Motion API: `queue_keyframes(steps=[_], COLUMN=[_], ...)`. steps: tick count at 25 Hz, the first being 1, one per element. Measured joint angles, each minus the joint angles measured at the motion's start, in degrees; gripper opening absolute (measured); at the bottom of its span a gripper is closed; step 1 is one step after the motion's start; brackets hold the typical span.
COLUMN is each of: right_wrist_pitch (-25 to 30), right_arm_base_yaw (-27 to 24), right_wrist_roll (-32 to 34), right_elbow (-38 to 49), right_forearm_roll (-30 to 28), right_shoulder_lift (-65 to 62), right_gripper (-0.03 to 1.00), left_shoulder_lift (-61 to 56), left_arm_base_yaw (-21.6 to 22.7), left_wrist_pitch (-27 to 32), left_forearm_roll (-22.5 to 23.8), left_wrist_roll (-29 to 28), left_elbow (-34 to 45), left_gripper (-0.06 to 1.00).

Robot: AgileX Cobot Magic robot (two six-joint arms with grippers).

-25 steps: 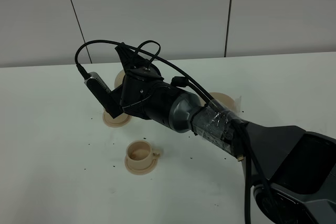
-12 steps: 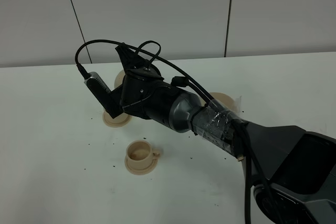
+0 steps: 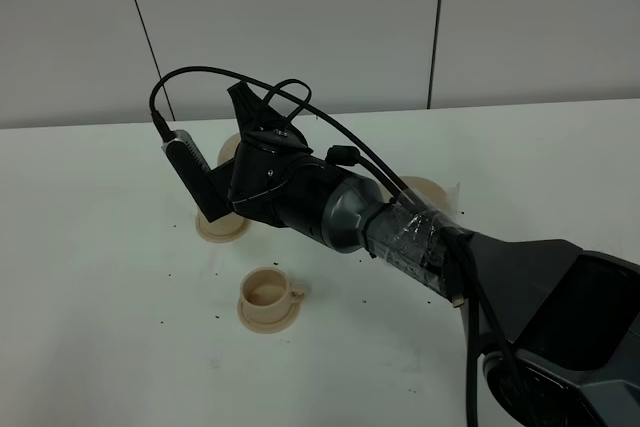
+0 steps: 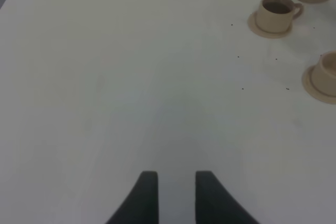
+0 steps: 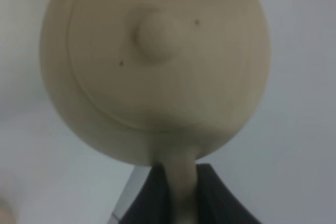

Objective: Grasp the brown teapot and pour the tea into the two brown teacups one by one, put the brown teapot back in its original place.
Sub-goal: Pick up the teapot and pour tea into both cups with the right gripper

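My right gripper [image 5: 178, 184] is shut on the loop handle of the brown teapot [image 5: 152, 61], which fills the right wrist view with its lid knob facing the camera. In the high view the right arm [image 3: 300, 192] reaches across to the left and holds the teapot [image 3: 228, 151], tipped over the far teacup's saucer [image 3: 224, 230]. In the left wrist view the spout hangs just above that teacup [image 4: 275, 15]. The near teacup [image 3: 267, 293] stands on its saucer, also seen in the left wrist view [image 4: 324, 75]. My left gripper [image 4: 176, 192] is open and empty, low over bare table.
The wide tan saucer [image 3: 428, 188] lies behind the right arm, partly hidden by it. Small dark specks are scattered on the white table [image 3: 100, 277] around the cups. A white panelled wall runs along the back.
The right wrist with the teapot has shifted slightly up and to the right over the far cup. The cups have not moved.
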Motion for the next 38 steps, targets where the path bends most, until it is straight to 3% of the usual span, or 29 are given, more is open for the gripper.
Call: queue_keyframes(steps=[14, 23, 30, 38], right_wrist_pitch=[2.6, 6.4, 13.2, 16.1], right_arm_base_yaw=[0.0, 0.2, 0.3, -0.1], right_wrist_roll=[6.4, 18.6, 29.4, 35.3], right_elbow=[0.0, 0.0, 0.0, 0.0], right_forearm_roll=[0.3, 1.4, 9.9, 20.0], right_shoulder_lift=[-0.3, -2.3, -6.2, -8.1], right_gripper=[0.09, 0.09, 0.09, 0.09], left_shoulder_lift=[0.0, 0.0, 0.0, 0.0], left_arm_base_yaw=[0.0, 0.0, 0.0, 0.0], left_wrist_pitch=[0.0, 0.0, 0.0, 0.0], left_forearm_roll=[0.0, 0.0, 0.0, 0.0], left_wrist_roll=[0.0, 0.0, 0.0, 0.0], left_elbow=[0.0, 0.0, 0.0, 0.0], left_gripper=[0.24, 0.24, 0.24, 0.24])
